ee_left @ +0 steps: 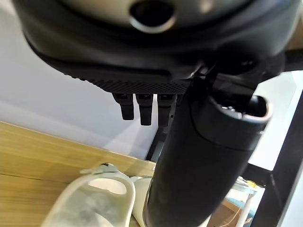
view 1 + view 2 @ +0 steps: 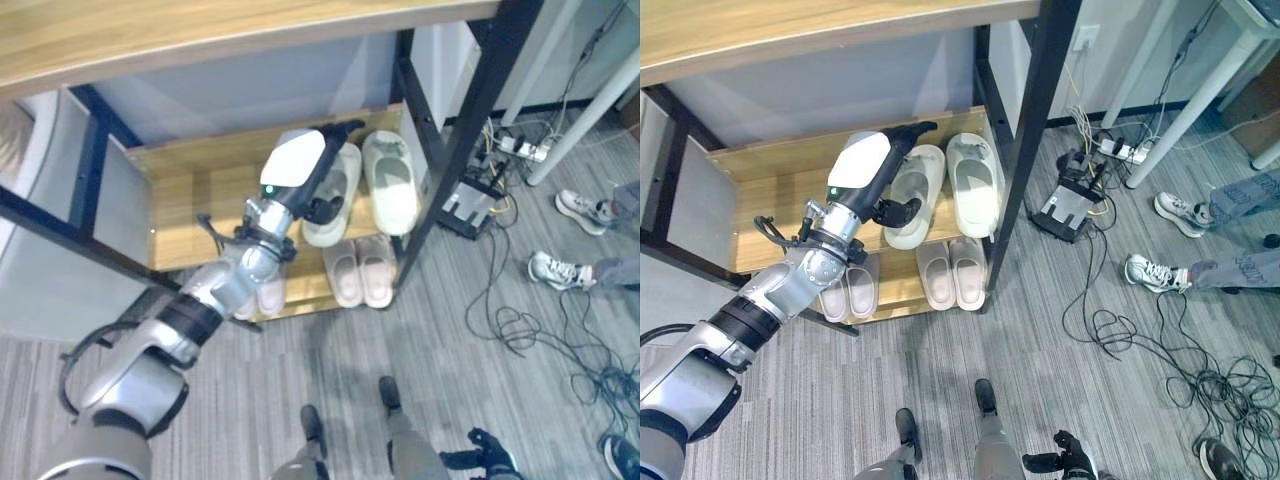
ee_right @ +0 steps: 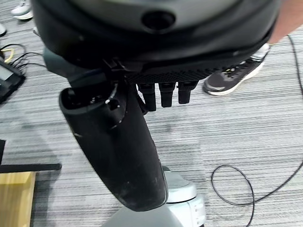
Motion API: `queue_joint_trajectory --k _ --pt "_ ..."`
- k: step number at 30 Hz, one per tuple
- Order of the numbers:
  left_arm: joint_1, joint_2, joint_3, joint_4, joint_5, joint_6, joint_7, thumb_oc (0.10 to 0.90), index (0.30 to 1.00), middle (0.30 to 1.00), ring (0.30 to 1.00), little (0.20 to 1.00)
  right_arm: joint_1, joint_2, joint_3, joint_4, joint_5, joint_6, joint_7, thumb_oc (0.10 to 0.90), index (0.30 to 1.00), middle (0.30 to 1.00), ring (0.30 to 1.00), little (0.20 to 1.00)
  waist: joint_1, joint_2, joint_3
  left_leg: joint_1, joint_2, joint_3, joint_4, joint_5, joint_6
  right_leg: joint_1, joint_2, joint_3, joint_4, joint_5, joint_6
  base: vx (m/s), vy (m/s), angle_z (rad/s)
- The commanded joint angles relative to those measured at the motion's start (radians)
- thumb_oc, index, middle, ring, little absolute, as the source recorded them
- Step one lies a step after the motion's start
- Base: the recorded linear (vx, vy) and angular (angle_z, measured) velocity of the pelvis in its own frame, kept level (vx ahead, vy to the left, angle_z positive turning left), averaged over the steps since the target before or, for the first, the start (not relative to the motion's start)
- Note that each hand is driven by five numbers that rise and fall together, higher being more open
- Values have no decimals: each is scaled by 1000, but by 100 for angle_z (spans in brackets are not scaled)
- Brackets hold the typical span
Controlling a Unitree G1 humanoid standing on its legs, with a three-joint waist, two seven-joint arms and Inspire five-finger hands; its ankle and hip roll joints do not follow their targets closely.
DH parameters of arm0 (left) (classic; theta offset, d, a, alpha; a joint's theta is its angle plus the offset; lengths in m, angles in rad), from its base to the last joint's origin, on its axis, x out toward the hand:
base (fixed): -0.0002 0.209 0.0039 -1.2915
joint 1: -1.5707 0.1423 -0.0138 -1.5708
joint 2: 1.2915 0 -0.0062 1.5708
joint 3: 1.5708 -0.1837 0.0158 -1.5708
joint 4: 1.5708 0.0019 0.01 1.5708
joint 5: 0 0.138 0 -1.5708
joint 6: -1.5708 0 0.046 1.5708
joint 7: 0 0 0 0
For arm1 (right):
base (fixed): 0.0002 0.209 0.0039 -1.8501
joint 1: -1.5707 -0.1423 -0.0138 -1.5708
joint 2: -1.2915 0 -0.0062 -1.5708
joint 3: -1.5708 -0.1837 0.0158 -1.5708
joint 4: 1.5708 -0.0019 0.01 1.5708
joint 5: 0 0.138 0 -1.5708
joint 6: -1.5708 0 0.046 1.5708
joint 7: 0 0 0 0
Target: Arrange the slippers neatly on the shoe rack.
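The left hand (image 2: 885,170) hovers with straight fingers over the shoe rack (image 2: 760,165), whose upper shelf lies bare to its left. White slippers (image 2: 945,190) fill the right end, hemmed by a black post (image 2: 1025,150). Cables (image 2: 1160,350) and a person's shoes (image 2: 1150,272) clutter the floor at right.

The left hand (image 1: 156,61) fills the upper frame, its fingers (image 1: 145,108) straight, holding nothing. At the lower left, a pale slipper (image 1: 94,203) lies on the wooden shelf (image 1: 33,161).
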Motion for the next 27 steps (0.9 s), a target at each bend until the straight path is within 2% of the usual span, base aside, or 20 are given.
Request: queue_joint_trajectory --k 1,5,11,18,22,27 --pt "-240 10 60 55 56 -5 82 800 900 900 900 900 -4 -83 -11 -19 34 -30 -29 800 900 900 900 900 8 29 12 -17 15 -70 -6 -72 -9 80 -16 -64 26 -166 73 0 0 0" --pt "-263 38 52 71 88 10 88 800 900 900 900 900 -7 -76 -6 -37 47 -42 -23 800 900 900 900 900 11 21 20 -27 16 -65 -6 -71 -10 69 -17 -71 28 -164 74 11 0 -2" --pt "-192 67 125 -21 82 4 97 800 900 900 900 900 18 -62 -14 -47 53 -53 -18 800 900 900 900 900 21 15 20 -16 19 -69 -6 -76 -11 80 -15 -81 36 -174 70 0 0 0" --pt "53 149 307 -221 53 -21 92 800 900 900 900 900 11 -37 -22 -50 44 -46 -21 800 900 900 900 900 53 13 19 9 21 -80 -6 -80 -14 109 -7 -94 39 -192 60 0 -24 1" --pt "105 124 332 -238 20 -31 70 800 900 900 900 900 -20 -35 -18 -43 42 -35 -27 800 900 900 900 900 63 19 26 11 21 -85 -6 -77 -15 109 -5 -94 42 -194 55 -15 -15 5" --pt "195 -4 364 -219 -200 -67 6 800 900 900 900 900 -30 -29 -14 -42 37 -17 -29 800 900 900 900 900 68 30 25 8 19 -89 -6 -74 -13 110 -6 -99 31 -186 50 -14 -3 4"
